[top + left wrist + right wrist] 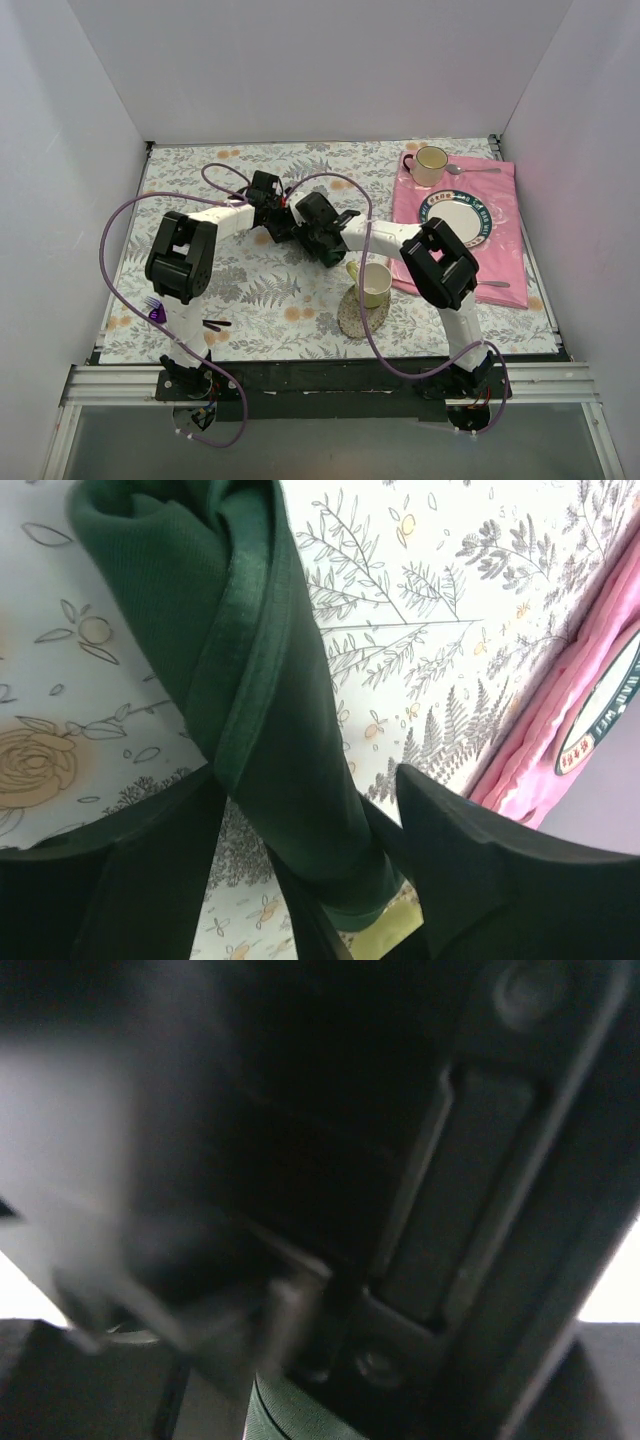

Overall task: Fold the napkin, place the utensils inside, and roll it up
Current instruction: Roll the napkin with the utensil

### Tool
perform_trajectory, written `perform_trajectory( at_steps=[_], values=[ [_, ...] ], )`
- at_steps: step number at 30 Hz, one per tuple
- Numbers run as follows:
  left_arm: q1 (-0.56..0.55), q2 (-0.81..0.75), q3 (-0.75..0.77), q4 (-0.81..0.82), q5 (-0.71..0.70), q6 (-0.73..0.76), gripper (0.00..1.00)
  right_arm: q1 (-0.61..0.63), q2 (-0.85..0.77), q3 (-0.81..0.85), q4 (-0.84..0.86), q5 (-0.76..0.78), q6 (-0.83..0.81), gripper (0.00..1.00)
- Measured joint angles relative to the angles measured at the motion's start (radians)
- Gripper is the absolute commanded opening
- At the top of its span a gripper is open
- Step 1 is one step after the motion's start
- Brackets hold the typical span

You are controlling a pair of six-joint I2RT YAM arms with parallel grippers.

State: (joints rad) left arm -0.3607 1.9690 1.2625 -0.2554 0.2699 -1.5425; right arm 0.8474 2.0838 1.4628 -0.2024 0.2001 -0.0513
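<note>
The napkin (250, 680) is a dark green cloth rolled into a thick tube, lying on the leaf-patterned tablecloth (430, 610). It runs between the fingers of my left gripper (308, 775), which stands open around it: the left finger (150, 880) is against the roll, and patterned cloth shows between the roll and the right finger (500, 870). From above, my left gripper (272, 212) and right gripper (312, 228) meet mid-table and hide the napkin. The right wrist view is dark and blurred, filled by the other arm's body, with a sliver of napkin (290, 1420) at the bottom. The utensils are in view from above.
A yellow-green cup (372, 283) stands on a round coaster (352, 315) just in front of the right arm. A pink cloth (505, 240) at the right carries a plate (478, 232), a cream cup (431, 162) and silver cutlery. A purple-headed utensil (157, 313) lies front left.
</note>
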Motion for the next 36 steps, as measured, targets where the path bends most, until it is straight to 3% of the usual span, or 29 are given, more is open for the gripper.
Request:
perform_trajectory(
  at_steps=[9, 20, 27, 36],
  values=[
    [0.047, -0.045, -0.037, -0.015, -0.003, -0.001, 0.79, -0.127, 0.005, -0.008, 0.031, -0.358, 0.130, 0.45],
    [0.066, -0.095, -0.081, -0.005, 0.029, -0.028, 0.77, -0.287, 0.089, -0.014, 0.159, -0.798, 0.342, 0.44],
    [0.016, -0.042, -0.029, 0.003, 0.033, -0.028, 0.67, -0.310, 0.123, -0.039, 0.247, -0.939, 0.436, 0.45],
    [-0.003, 0.006, 0.009, -0.014, 0.000, -0.005, 0.56, -0.319, 0.131, -0.039, 0.254, -0.969, 0.454, 0.48]
  ],
)
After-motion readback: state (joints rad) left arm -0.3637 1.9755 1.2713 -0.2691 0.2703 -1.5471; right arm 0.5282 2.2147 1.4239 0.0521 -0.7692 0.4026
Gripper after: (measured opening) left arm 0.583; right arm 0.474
